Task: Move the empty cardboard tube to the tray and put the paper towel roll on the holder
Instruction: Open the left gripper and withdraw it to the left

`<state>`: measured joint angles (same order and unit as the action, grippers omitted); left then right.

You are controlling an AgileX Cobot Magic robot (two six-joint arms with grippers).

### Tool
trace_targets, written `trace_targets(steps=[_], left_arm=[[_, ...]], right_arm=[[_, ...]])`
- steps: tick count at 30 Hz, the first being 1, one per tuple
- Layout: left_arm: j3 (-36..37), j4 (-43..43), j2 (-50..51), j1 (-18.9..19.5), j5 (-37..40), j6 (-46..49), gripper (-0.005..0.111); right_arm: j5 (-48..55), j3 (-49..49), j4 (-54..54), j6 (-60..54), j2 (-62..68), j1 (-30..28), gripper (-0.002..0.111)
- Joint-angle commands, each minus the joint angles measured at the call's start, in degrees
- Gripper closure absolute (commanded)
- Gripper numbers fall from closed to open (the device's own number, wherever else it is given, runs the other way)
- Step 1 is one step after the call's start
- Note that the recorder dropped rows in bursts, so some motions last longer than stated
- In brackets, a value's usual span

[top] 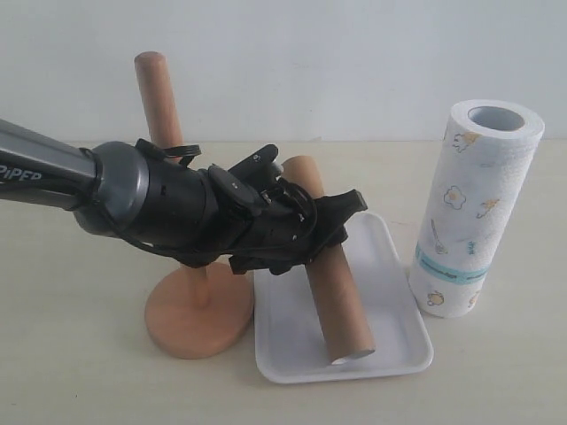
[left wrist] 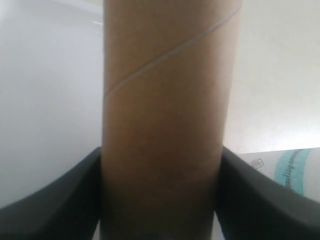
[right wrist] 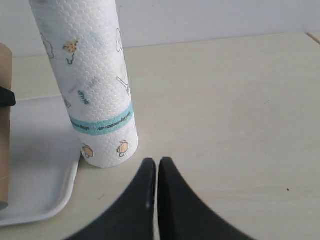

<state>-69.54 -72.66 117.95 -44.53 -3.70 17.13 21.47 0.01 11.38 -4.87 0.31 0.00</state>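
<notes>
My left gripper (top: pixel 323 232) is shut on the brown empty cardboard tube (top: pixel 338 297), its dark fingers (left wrist: pixel 55 200) pressed on both sides of the tube (left wrist: pixel 165 100). The tube slants over the white tray (top: pixel 285 354), its near end low on the tray floor. The wooden holder (top: pixel 195 317) stands bare just left of the tray, its post (top: pixel 158 88) rising behind my left arm. The paper towel roll (top: pixel 469 212) stands upright on the table right of the tray. My right gripper (right wrist: pixel 158 165) is shut and empty, a short way in front of the roll (right wrist: pixel 92 85).
The beige table stretches off beyond the roll in the right wrist view. A white wall runs behind the table. The tray's rim (right wrist: pixel 65 195) lies close beside the roll's foot. The roll's teal band (left wrist: pixel 295 170) shows past the left gripper's finger.
</notes>
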Motion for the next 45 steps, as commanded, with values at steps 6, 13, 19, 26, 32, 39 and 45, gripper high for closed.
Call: trace_targets(steps=[6,13,19,26,32,39,45], left_arm=[[0.1,2.7,0.4,0.0,0.7,1.4,0.039],[0.1,3.2,0.4,0.0,0.7,1.4,0.039],[0.1,3.5,0.3,0.0,0.7,2.1,0.039],[0.1,3.5,-0.4,0.0,0.7,2.3,0.039],[-3.0,3.5,-6.0,0.0,4.9,5.1,0.039],[-10.7,3.1,-15.8,0.0,16.9,9.0,0.041],[-11.8,6.2,-29.9,0.0,21.8,9.1,0.083]], right_arm=[[-0.3,0.0,-0.2,-0.2,-0.3,-0.1,0.107],[-0.3,0.0,-0.2,-0.2,-0.3,-0.1,0.107],[-0.3,0.0,-0.2,-0.2,-0.3,-0.1,0.107],[-0.3,0.0,-0.2,-0.2,-0.3,-0.1,0.107],[-0.3,0.0,-0.2,-0.2,-0.3,-0.1,0.107],[-0.3,0.0,-0.2,-0.2,-0.3,-0.1,0.107],[-0.3,0.0,-0.2,-0.2,-0.3,-0.1,0.107]])
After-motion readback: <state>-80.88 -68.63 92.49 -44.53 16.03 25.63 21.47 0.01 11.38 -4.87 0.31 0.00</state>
